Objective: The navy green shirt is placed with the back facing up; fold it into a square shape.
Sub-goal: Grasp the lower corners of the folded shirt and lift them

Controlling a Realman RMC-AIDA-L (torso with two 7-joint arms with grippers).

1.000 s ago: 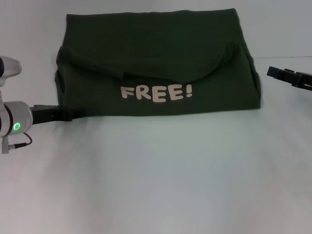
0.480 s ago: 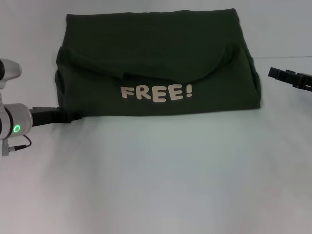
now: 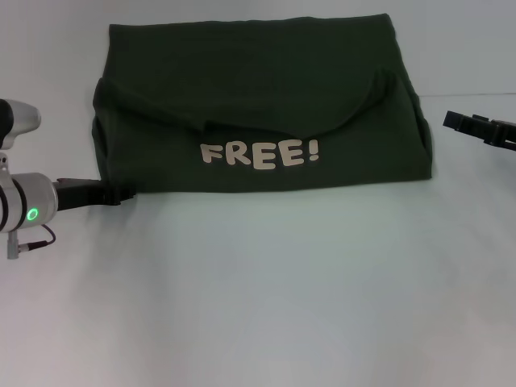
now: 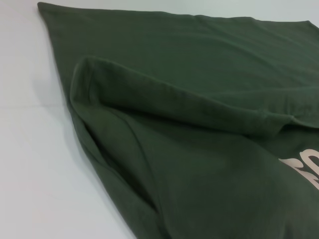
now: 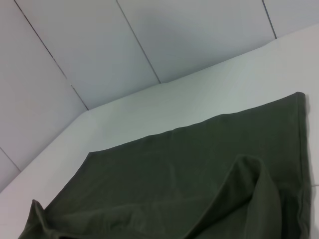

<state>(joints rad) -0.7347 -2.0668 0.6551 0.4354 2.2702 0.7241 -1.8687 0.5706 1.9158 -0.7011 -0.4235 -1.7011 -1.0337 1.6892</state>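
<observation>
Navy green shirt [image 3: 258, 105] folded on table [image 3: 266, 298] — left gripper [image 3: 121, 194] at near-left corner.

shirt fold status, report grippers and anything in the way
Left gripper at the shirt's near left corner, grip unclear. Right gripper off the right edge, clear of cloth. Shirt folded once, "FREE!" lettering up, not yet square. Nothing in the way.

Bright, even overhead light. The dark olive-green cotton shirt [image 3: 258, 105] casts only a thin soft shadow on the white table [image 3: 266, 290]. No glare; wrist views are slightly soft.
</observation>
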